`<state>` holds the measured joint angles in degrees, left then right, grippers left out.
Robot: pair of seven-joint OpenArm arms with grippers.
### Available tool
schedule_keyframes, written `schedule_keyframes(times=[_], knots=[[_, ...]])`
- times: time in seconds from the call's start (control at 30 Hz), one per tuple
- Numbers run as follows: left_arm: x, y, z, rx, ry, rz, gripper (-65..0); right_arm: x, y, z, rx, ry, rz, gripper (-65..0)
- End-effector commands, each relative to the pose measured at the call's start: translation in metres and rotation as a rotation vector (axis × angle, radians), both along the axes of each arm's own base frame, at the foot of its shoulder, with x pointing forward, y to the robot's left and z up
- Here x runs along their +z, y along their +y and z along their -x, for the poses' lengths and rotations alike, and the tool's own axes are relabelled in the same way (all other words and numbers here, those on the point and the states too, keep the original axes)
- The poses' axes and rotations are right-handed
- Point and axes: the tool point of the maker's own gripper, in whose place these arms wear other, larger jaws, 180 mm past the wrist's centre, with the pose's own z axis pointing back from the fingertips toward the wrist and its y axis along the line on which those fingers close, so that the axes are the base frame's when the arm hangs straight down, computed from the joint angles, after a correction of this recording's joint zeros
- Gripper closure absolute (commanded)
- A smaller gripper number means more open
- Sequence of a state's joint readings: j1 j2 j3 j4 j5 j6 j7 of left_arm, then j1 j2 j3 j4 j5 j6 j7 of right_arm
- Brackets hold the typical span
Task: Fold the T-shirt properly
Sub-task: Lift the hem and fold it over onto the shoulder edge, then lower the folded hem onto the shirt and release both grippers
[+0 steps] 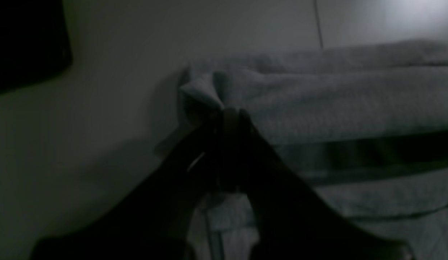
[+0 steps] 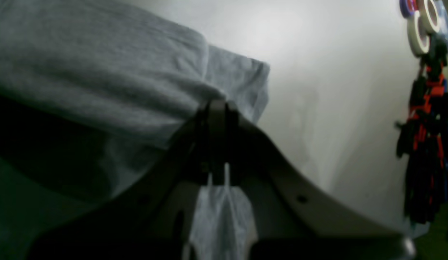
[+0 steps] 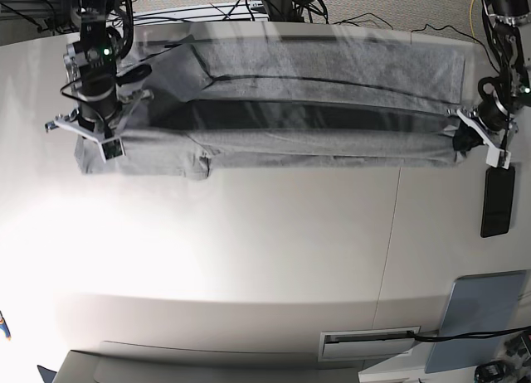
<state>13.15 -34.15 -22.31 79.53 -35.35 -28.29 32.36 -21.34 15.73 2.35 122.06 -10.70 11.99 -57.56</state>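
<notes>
A soft, floppy grey T-shirt (image 3: pixel 332 101) lies stretched long across the far side of the white table (image 3: pixel 274 250), each end seemingly pinched in a closed claw, left gripper (image 3: pixel 461 139) and right gripper (image 3: pixel 90 126), best held at edges.

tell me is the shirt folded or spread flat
Partly folded: the T-shirt has its near edge doubled over lengthwise, pinched by both pincers.

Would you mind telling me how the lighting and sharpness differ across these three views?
Left wrist view: very dark and soft, the left gripper a near-black silhouette against the T-shirt. Right wrist view: brighter, though blurred, with glare on the table. Base view: sharpest, but a large washed-out glare patch covers the table's near left.
</notes>
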Motion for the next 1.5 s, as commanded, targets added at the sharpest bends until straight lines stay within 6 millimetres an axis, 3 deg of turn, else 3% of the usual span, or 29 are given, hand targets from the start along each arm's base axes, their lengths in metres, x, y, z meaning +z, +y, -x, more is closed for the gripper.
schedule_keyframes(times=[0.0,0.7,0.93,1.07,1.3,1.47], knots=[[0.016,0.009,-0.009,0.002,-0.047,-0.023,0.0,0.011,-0.004,0.0,-0.002,-0.026,0.028,0.0],[0.011,0.023,-0.001,-0.02,0.031,-0.102,0.0,-0.006,-0.008,0.039,-0.037,0.107,0.042,0.0],[0.03,0.007,-0.007,-0.071,0.025,-0.117,0.0,-0.006,-0.008,0.039,-0.043,0.103,0.041,0.0],[0.04,0.007,-0.008,-0.039,0.029,-0.16,0.0,-0.005,-0.01,0.039,-0.045,0.101,0.054,0.0],[0.034,-0.003,0.015,-0.091,0.103,-0.199,0.0,-0.003,-0.015,0.039,-0.059,0.098,0.083,0.0],[0.027,0.001,0.027,-0.103,0.143,-0.246,0.0,-0.004,-0.017,0.042,-0.068,0.113,0.086,0.0]])
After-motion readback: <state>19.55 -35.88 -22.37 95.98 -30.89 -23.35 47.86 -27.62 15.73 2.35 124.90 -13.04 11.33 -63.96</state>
